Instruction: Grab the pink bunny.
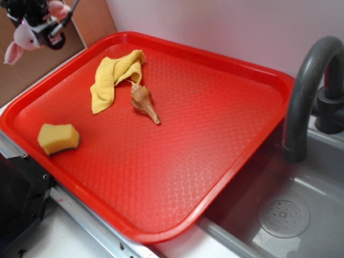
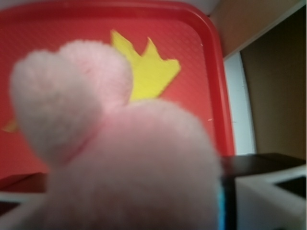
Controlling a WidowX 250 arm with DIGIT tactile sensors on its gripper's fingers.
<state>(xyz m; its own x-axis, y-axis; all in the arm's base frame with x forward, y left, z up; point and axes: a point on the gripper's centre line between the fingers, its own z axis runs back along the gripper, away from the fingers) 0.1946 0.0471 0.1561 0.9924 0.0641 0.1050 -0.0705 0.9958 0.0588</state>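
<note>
Pink bunny (image 1: 24, 36) squeezed tight in the gripper (image 1: 38, 24), high above the red tray (image 1: 226, 64). Grab looks done; next, just holding on.

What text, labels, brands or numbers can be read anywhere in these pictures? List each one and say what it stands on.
None: no view shows any readable writing.
The red tray, yellow cloth, sponge and shell bear no print.
The pink bunny held in the gripper carries no visible tag.
The faucet and sink show no markings.
</note>
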